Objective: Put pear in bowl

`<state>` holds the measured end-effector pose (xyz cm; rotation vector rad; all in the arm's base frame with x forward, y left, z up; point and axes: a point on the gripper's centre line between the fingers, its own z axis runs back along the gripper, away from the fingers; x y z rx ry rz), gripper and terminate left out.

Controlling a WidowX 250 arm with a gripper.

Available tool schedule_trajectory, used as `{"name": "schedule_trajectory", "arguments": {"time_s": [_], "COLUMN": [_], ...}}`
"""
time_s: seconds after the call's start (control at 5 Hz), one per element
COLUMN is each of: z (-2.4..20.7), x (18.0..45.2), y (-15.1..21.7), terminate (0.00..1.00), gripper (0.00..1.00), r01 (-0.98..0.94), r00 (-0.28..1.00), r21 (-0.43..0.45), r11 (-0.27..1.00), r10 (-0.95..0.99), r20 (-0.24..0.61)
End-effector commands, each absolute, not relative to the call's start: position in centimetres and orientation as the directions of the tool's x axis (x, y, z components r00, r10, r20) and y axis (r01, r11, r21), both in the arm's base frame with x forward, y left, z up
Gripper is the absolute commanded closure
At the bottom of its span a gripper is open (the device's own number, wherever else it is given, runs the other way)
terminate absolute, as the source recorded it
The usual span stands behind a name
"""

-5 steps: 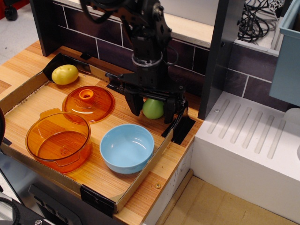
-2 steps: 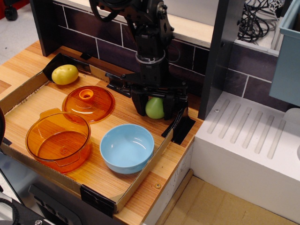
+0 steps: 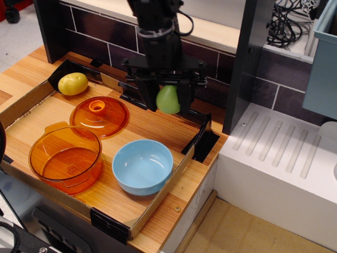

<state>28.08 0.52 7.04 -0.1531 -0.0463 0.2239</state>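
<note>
The light-green pear (image 3: 168, 100) hangs between the two black fingers of my gripper (image 3: 167, 101), which is shut on it and holds it well above the wooden tray floor. The round light-blue bowl (image 3: 142, 166) sits empty at the tray's front right, below and a little to the left of the held pear. The black arm rises from the gripper toward the top of the frame.
An orange lid with a knob (image 3: 99, 116) and a transparent orange pot (image 3: 66, 157) lie left of the bowl. A yellow lemon-like fruit (image 3: 72, 83) sits at the back left. The cardboard tray rim (image 3: 158, 203) borders the front. A dark post (image 3: 244, 63) and white drainer (image 3: 284, 158) stand to the right.
The gripper closed on the pear and lifted it off the tray floor, moving up and slightly left. The bowl, pot, lid and yellow fruit have not moved.
</note>
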Motion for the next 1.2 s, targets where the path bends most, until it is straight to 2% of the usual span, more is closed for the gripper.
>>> {"name": "schedule_trajectory", "arguments": {"time_s": [0.0, 0.2, 0.4, 0.6, 0.8, 1.0], "z": [8.8, 7.6, 6.6, 6.7, 8.0, 11.4], "x": [23.3, 21.9, 22.6, 22.9, 22.4, 22.7], "y": [0.7, 1.0, 1.1, 1.1, 1.0, 1.7], "terminate": [0.0, 0.0, 0.0, 0.0, 0.0, 0.0], "gripper": [1.0, 1.0, 1.0, 0.0, 0.0, 0.0], "r01": [-0.097, -0.067, -0.116, -0.126, -0.11, -0.131], "r00": [0.993, 0.995, 0.991, 0.99, 0.991, 0.981], "r21": [-0.163, -0.123, -0.083, -0.093, -0.122, -0.149], "r11": [0.982, 0.99, 0.99, 0.988, 0.986, 0.98], "r10": [0.108, 0.076, 0.12, 0.131, 0.118, 0.149], "r20": [0.058, 0.068, 0.05, 0.044, 0.056, 0.121]}}
